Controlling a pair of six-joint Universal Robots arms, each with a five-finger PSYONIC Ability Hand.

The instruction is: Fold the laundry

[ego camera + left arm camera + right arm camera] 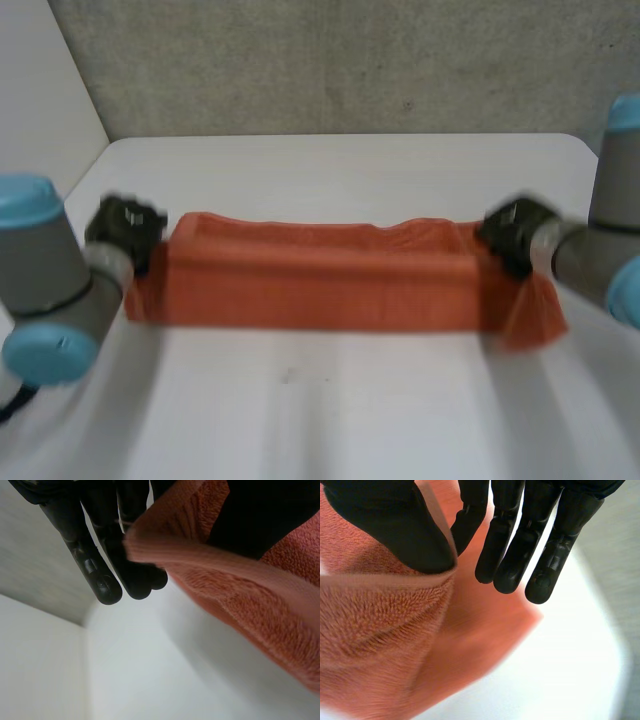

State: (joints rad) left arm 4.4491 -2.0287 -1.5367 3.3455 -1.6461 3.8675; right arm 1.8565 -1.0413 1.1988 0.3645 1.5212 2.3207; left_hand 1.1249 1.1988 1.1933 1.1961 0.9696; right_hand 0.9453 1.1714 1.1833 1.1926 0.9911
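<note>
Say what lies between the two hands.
The orange towel spans the whole stretch from the left hand to the right hand, each pinching one end, as the head view shows.

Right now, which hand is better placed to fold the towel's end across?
Probably the right hand: it pinches the towel at an end that flares loose; the left hand pinches the other, neater end.

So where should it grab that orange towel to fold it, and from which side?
At its two short ends, one hand from each outer side. The towel stretches as a long band across the table, so its ends are the parts to grab. The left hand and right hand each pinch an end edge between thumb and fingers.
</note>
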